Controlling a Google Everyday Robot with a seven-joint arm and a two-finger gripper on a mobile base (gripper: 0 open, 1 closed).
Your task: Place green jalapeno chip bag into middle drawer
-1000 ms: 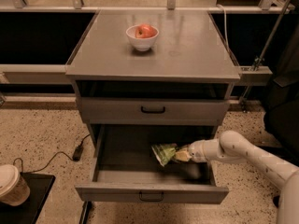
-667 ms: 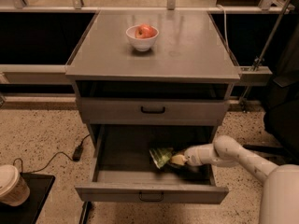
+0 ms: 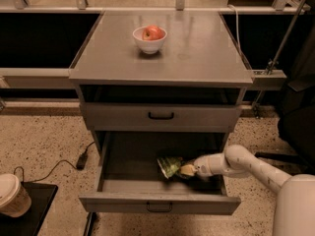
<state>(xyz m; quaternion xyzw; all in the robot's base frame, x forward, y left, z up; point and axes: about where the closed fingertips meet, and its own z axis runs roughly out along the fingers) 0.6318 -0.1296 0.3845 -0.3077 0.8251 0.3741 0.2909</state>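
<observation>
The middle drawer (image 3: 129,168) of the grey cabinet is pulled open, with a small black bar handle on its front. The green jalapeno chip bag (image 3: 169,165), shiny green foil, lies inside it toward the right, low on the drawer floor. My gripper (image 3: 189,170) reaches into the drawer from the right on a white arm. It is opening at the bag's right end. The fingertips are partly hidden by the bag.
A white bowl with a red apple (image 3: 149,38) stands on the cabinet top. Above the open drawer is a shut drawer front (image 3: 160,116). A paper cup (image 3: 12,195) sits on a black stand at bottom left. A cable and plug (image 3: 81,160) lie on the floor. A dark chair (image 3: 297,117) stands at right.
My gripper and the bag have shifted slightly left and lower inside the drawer. My gripper is now opening to let go of the bag.
</observation>
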